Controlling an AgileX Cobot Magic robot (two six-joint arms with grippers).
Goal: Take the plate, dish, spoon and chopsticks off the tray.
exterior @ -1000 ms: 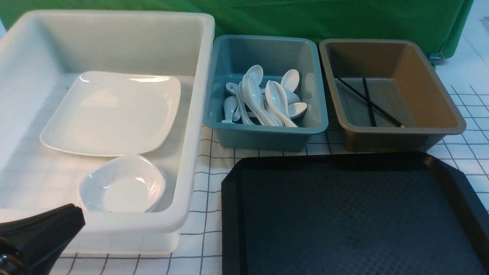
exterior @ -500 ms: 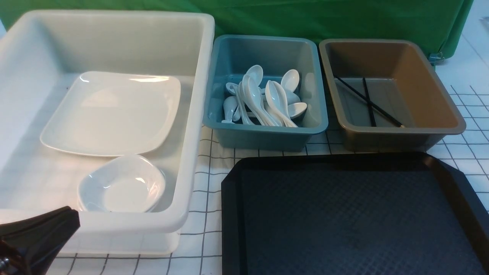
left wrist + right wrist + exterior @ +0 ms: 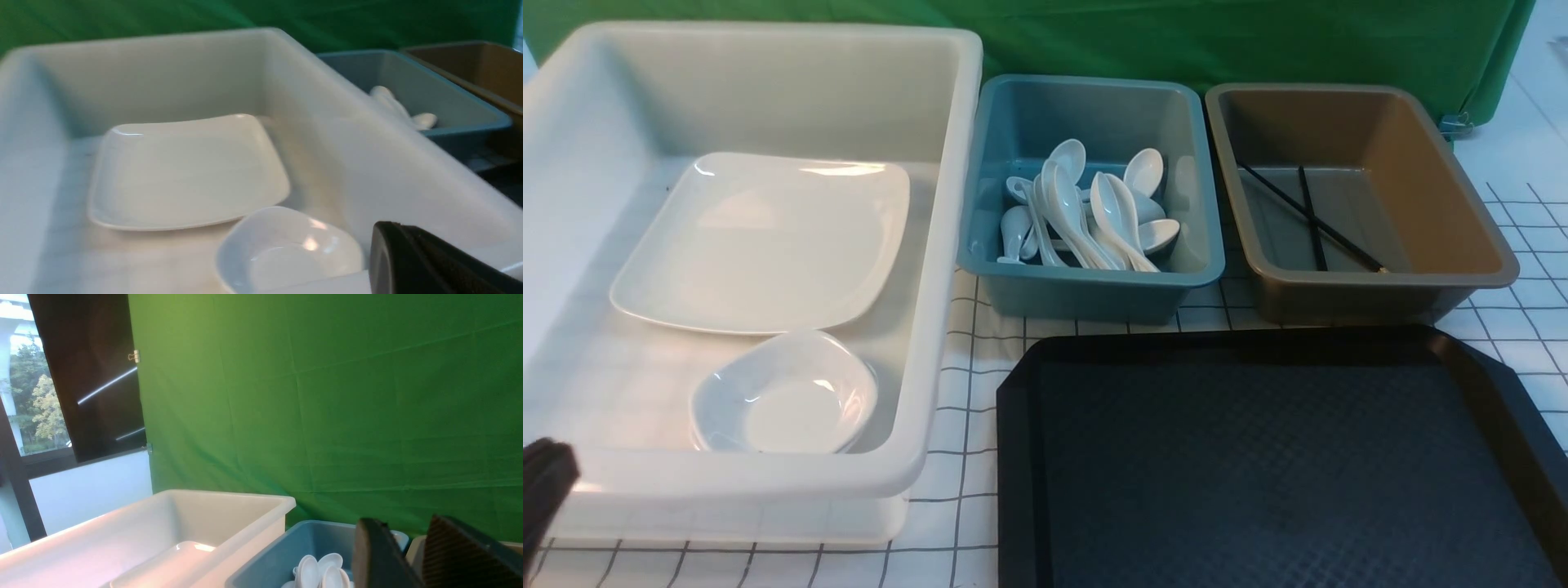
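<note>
Plate (image 3: 760, 245) and dish (image 3: 786, 400) sit ahead of the left end effector (image 3: 547, 482), closed, empty; right end effector (image 3: 402, 555) parted, empty; likely only retreat remains.

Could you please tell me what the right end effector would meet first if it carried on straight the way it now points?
Probably the green cloth behind the tubs, though depth is unclear: the right end effector might clip the blue tub or brown tub first.

left pincer (image 3: 378, 261): black, tapered, smooth | right pincer (image 3: 414, 555): 2 dark fingers
</note>
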